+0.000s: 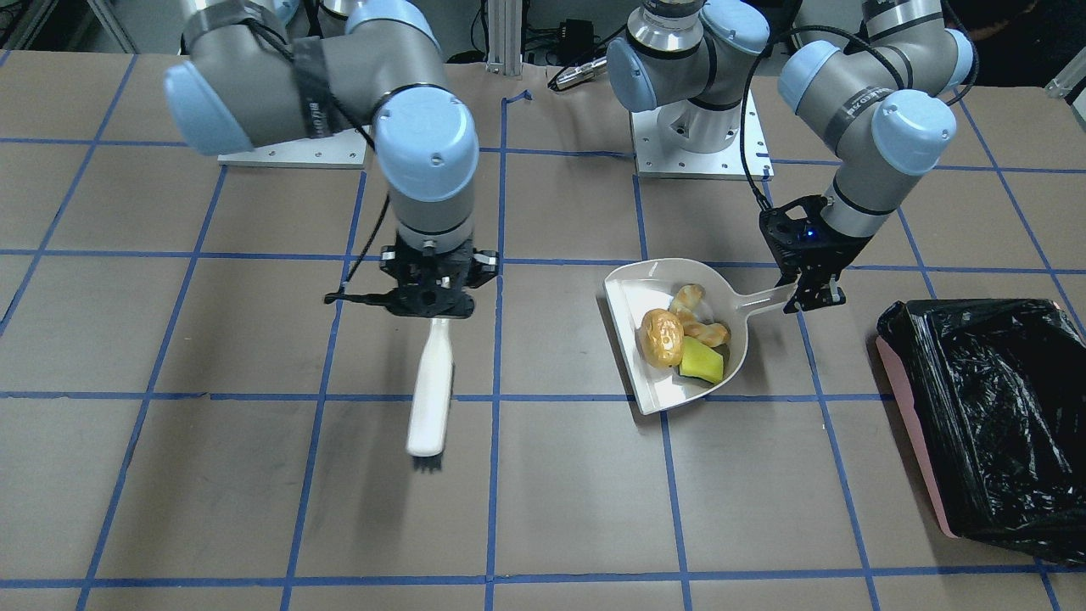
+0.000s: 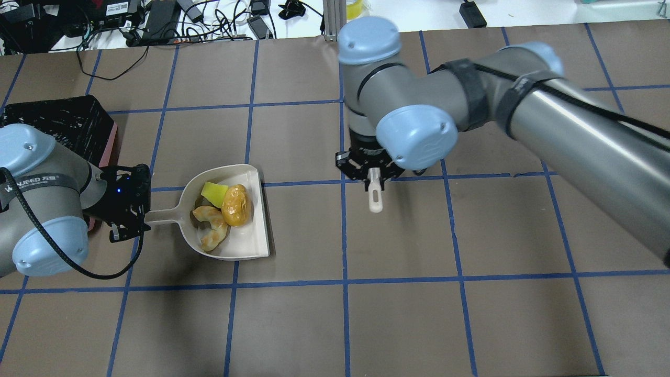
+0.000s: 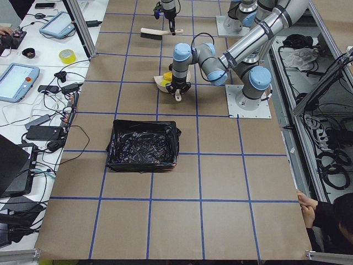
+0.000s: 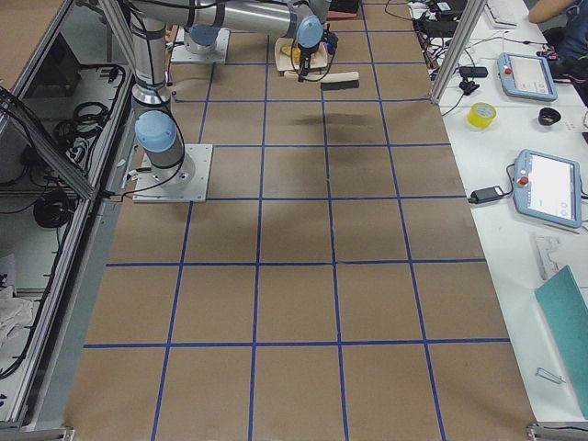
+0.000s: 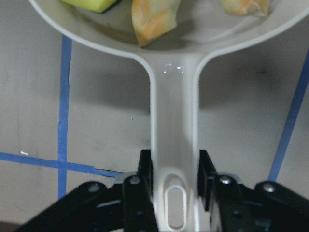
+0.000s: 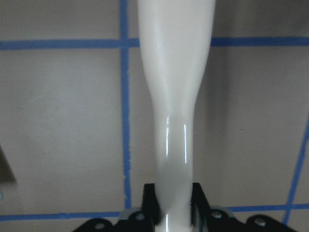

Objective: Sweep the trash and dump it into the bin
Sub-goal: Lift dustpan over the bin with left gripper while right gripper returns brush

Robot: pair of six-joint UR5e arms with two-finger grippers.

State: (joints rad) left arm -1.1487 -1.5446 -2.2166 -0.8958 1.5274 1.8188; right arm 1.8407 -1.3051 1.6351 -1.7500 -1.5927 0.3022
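The three trash pieces lie in a beige dustpan [image 1: 638, 288]: a golden-brown lump [image 1: 663, 337], a tan croissant [image 1: 701, 319] and a yellow-green wedge [image 1: 702, 362]. They also show in the overhead view: lump [image 2: 235, 205], croissant [image 2: 211, 231], wedge [image 2: 213, 190]. My left gripper [image 1: 812, 293] is shut on the end of the dustpan handle [image 5: 174, 121]. The bin [image 1: 993, 416], pink-sided with a black bag, stands just beyond that gripper. My right gripper [image 1: 431, 299] is shut on a white brush [image 1: 431, 390], held above the table away from the dustpan.
The table is brown paper with a blue tape grid. The bin [image 2: 63, 123] sits at the robot's left, well in from the table's left end. Two arm bases [image 1: 697, 144] are mounted along the robot's side. Cables and tablets lie beyond the table's far edge.
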